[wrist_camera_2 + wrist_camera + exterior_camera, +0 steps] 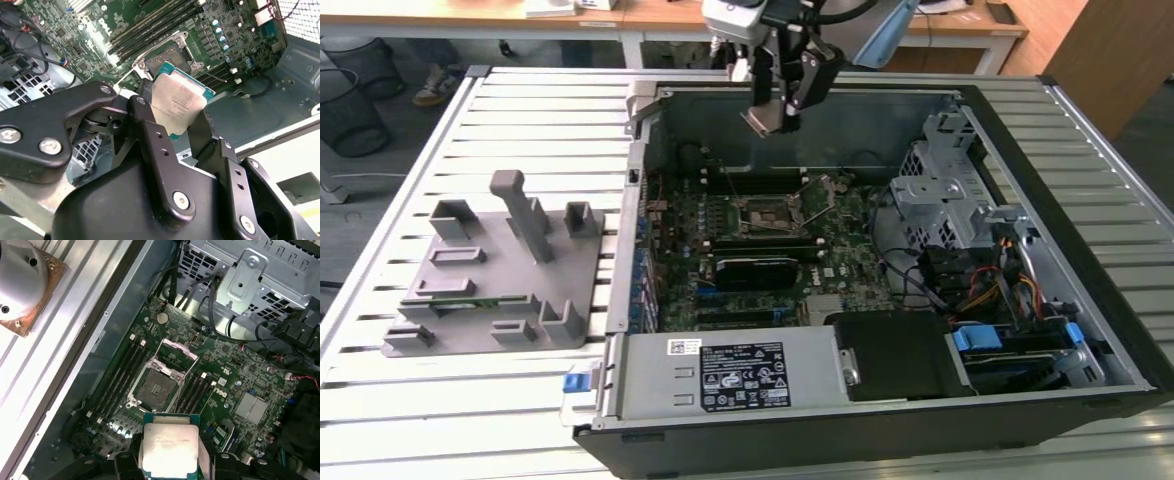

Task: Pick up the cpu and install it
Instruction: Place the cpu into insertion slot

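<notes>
Silvery-topped cpu (167,447) is hanging above the open CPU socket (156,387), the gripper (173,111) clamping 2 opposite edges, leaving its underside free for seating; the socket's load plate (176,349) is standing raised, apparently to receive it.

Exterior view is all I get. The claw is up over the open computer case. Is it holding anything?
Observer: Yes. In both wrist views the gripper pinches the flat square silvery-topped cpu by two opposite edges.
Operator: Is its seat open?
Observer: In the first wrist view the black square socket frame has its metal lid flipped up and looks empty.
Operator: Are they touching?
Observer: No. The cpu hangs apart from the socket frame, above the green motherboard.
</notes>
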You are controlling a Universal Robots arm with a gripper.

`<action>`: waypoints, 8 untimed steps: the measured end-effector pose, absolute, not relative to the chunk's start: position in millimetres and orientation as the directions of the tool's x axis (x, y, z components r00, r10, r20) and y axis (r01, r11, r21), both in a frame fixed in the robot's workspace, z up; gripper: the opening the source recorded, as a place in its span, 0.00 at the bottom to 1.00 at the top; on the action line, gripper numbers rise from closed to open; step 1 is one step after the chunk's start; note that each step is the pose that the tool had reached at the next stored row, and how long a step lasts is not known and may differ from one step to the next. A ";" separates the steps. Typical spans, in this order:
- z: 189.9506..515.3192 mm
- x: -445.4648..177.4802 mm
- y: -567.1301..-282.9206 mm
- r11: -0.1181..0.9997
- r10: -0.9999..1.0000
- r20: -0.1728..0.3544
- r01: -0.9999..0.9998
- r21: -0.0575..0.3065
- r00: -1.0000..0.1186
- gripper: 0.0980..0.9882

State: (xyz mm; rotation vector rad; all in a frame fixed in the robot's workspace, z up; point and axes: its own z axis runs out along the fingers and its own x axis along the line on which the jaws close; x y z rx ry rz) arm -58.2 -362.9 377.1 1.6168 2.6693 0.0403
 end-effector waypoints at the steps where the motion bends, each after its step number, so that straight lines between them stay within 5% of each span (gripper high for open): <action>1: 377.1 -58.2 -362.9 0.453 0.891 -0.005 0.891 0.032 -0.453 0.48; 8: 376.7 -58.2 -362.8 0.373 0.928 -0.008 0.927 0.031 -0.373 0.48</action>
